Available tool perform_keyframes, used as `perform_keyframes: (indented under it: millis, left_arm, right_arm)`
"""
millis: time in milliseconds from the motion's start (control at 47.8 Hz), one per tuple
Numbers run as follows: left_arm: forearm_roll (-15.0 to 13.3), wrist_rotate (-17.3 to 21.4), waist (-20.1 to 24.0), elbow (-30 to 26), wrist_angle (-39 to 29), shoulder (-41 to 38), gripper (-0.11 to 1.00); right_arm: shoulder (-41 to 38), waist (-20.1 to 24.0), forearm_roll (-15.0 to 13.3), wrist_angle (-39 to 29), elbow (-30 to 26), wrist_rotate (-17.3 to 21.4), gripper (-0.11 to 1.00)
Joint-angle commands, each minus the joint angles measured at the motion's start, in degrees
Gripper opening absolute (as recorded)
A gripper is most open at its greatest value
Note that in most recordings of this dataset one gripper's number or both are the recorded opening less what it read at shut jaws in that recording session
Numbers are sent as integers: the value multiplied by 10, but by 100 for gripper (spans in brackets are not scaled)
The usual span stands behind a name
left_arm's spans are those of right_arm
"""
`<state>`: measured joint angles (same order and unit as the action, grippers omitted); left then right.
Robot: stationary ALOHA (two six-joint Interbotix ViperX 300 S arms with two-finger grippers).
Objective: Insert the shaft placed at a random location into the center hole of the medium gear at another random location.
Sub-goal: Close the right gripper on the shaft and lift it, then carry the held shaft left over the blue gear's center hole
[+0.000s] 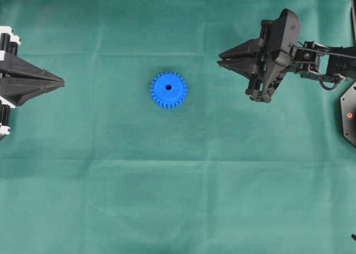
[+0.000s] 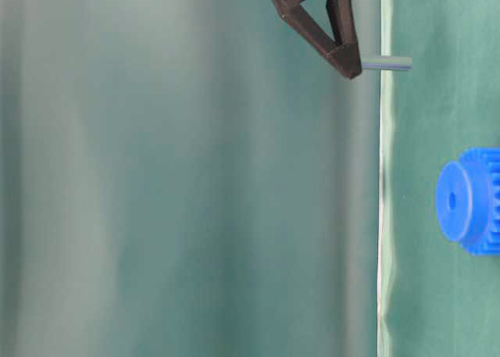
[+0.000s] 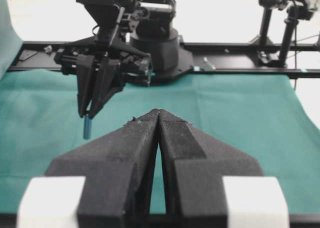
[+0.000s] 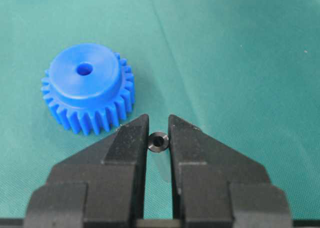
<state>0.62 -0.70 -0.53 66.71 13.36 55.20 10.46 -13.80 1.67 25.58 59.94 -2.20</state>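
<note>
Shaft (image 4: 158, 141) pinched upright in my right gripper (image 4: 158, 133), above the green cloth (image 1: 111, 198) | medium gear (image 1: 168, 90) flat mid-cloth, center hole (image 1: 168, 88) up, well apart | left gripper (image 1: 60, 84) clenched, holding nothing.

gears: 1 medium gear (image 1: 168, 90) | shafts: 1 shaft (image 2: 387, 62) | grippers: 2
</note>
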Motion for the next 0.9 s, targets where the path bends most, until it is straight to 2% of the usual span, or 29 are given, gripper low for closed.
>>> perform_keyframes:
  millis: [0, 209, 670, 879]
  left_arm:
    - [0, -1, -2, -13, 3, -5, 0]
    - [1, -1, -2, -13, 5, -6, 0]
    - [1, -1, -2, -13, 6, -6, 0]
    - [1, -1, -2, -13, 6, -6, 0]
  right_arm:
    - [10, -3, 2, -2, -14, -3, 12]
    - [-10, 14, 2, -2, -39, 4, 12]
    - [-122, 62, 3, -40, -194, 19, 12]
    - [-147, 69, 3, -54, -231, 19, 12]
